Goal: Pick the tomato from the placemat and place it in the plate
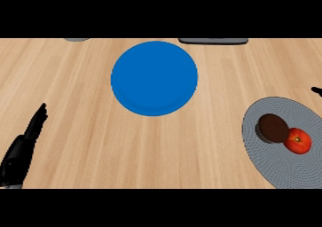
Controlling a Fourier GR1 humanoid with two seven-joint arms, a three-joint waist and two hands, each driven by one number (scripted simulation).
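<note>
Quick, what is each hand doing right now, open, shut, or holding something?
Left hand: open, fingers straight, holding nothing, at the view's lower left.
Right hand: only a black tip shows at the right edge; cannot be told.

1. The tabletop (71, 97) looks like pale wood with fine grain, matt.
2. The plate (154, 78) is smooth, plain blue, faintly glossy.
3. The placemat (281, 164) shows a grey woven, ribbed texture.
4. The tomato (299, 141) is smooth and shiny.
</note>
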